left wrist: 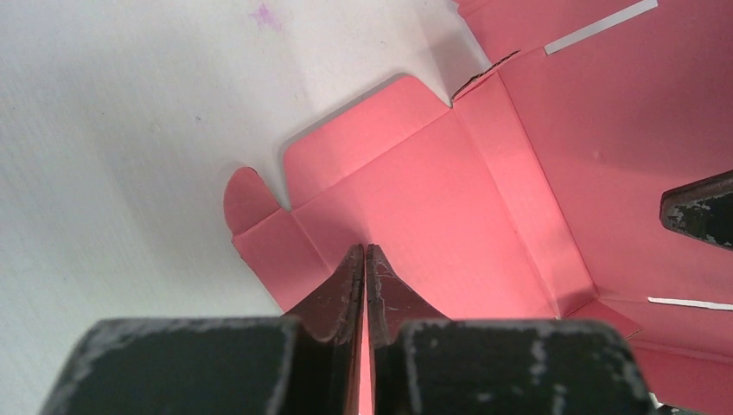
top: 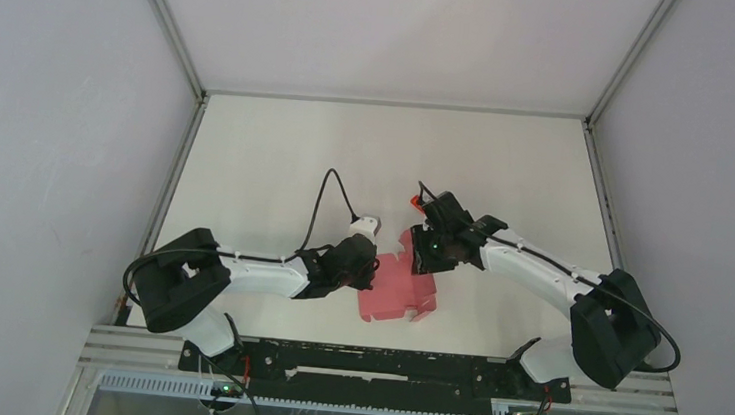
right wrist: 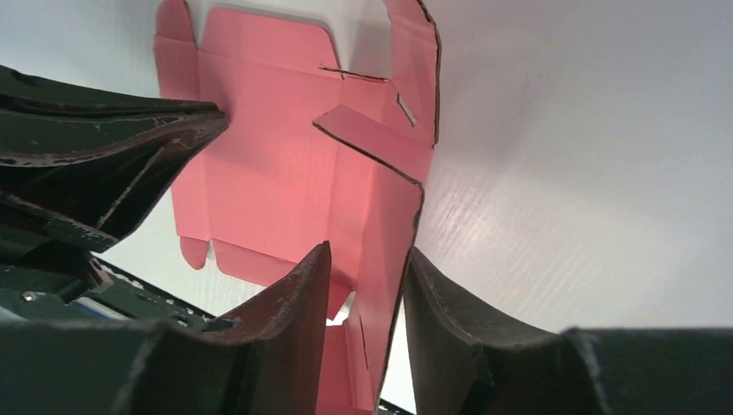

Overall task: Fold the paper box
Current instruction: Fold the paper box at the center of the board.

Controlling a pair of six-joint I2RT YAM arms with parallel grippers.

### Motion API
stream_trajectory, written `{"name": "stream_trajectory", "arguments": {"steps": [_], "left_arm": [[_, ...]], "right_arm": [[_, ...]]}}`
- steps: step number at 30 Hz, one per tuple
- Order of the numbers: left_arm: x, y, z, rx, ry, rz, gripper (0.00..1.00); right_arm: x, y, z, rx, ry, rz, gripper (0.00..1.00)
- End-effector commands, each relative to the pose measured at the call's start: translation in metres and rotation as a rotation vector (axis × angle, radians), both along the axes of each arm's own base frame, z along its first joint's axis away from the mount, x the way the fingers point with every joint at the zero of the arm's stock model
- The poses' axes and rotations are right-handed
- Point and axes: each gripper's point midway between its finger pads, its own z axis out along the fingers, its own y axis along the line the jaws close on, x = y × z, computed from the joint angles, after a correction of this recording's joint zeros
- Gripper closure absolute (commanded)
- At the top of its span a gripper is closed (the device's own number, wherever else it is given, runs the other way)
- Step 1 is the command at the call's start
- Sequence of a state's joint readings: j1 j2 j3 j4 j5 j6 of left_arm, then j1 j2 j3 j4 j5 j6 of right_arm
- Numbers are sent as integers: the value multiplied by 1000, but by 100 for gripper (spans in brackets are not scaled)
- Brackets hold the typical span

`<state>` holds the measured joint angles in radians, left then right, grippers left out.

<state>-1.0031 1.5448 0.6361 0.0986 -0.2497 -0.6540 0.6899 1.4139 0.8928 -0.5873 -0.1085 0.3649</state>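
The pink paper box (top: 391, 290) lies partly unfolded on the white table between both arms. In the left wrist view its flat panels and flaps (left wrist: 449, 199) spread out ahead. My left gripper (left wrist: 366, 248) is shut, its tips pressing down on a crease of the flat panel, at the box's left edge (top: 370, 268). My right gripper (right wrist: 370, 251) is open and straddles a side panel of the box (right wrist: 380, 207) that stands upright. The right finger touches this panel's edge and the left finger stands apart from it. From above, the right gripper (top: 422, 258) is at the box's far right corner.
A tiny red block (top: 413, 202) shows just beyond the right wrist. A black rail (top: 370, 363) runs along the near table edge in front of the box. Grey walls enclose the table on the left, right and back. A black cable (top: 329, 194) loops above the left arm.
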Motion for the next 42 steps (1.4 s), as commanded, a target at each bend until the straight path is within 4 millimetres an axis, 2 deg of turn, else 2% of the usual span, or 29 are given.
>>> {"name": "stream_trajectory", "arguments": {"steps": [1,4,9,12,26,42], "left_arm": [[-12,9,-18,70,56,-37,93],[-12,10,-19,72,59,-38,93],[-12,9,-21,73,61,-39,93],[-12,8,-20,69,61,-42,93],[-14,9,-23,69,69,-39,93],[-14,9,-24,72,73,-40,93]], "right_arm": [[9,4,13,-16,-64,5,52],[8,9,27,44,-86,8,51],[4,20,61,206,-100,37,52],[-2,26,70,274,-81,61,53],[-11,26,48,299,-32,53,60],[-10,30,39,298,-23,50,63]]}}
